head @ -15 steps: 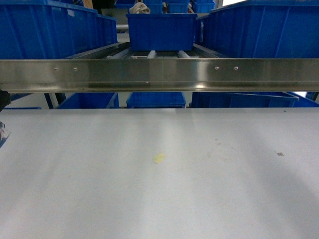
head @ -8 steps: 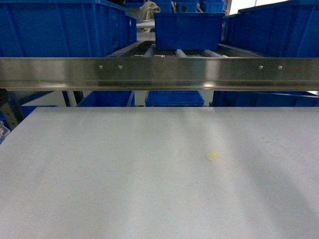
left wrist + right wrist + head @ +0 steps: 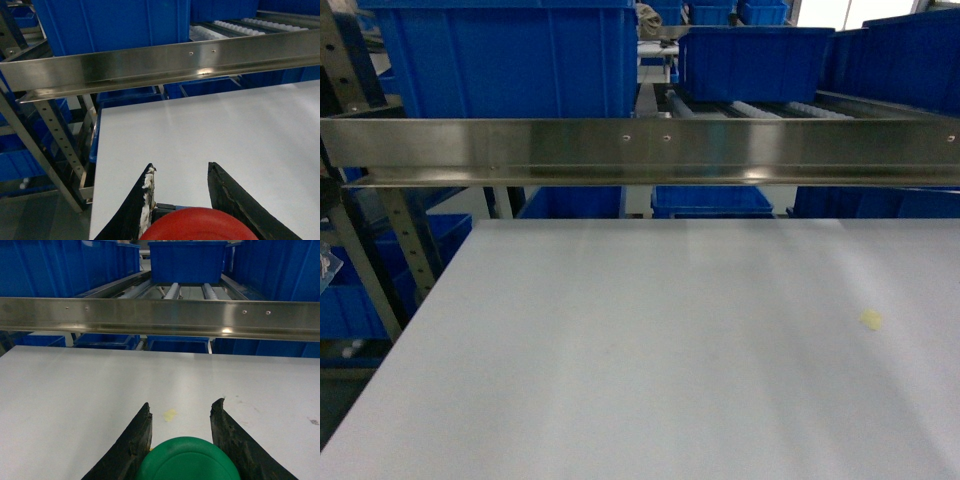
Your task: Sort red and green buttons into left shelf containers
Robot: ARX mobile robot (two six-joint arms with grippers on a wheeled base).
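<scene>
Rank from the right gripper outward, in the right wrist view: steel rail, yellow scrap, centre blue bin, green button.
1. Green button, held between the right gripper fingers.
2. Yellow scrap, on the table just ahead, slightly left.
3. Steel rail, spanning the view beyond the table.
4. Centre blue bin, on the rollers behind the rail.

**White table before a steel-railed roller shelf**

A plain white table (image 3: 650,340) is seen filling the lower view. Just beyond its far edge a brushed steel rail (image 3: 640,150) is mounted crosswise, with bright light reflected along it. Behind the rail, roller tracks (image 3: 760,108) are laid running away from it. Left of the rail, a perforated metal upright (image 3: 405,240) is set at a slant. A small yellowish scrap (image 3: 870,319) lies on the table, below the rail's right end.
</scene>
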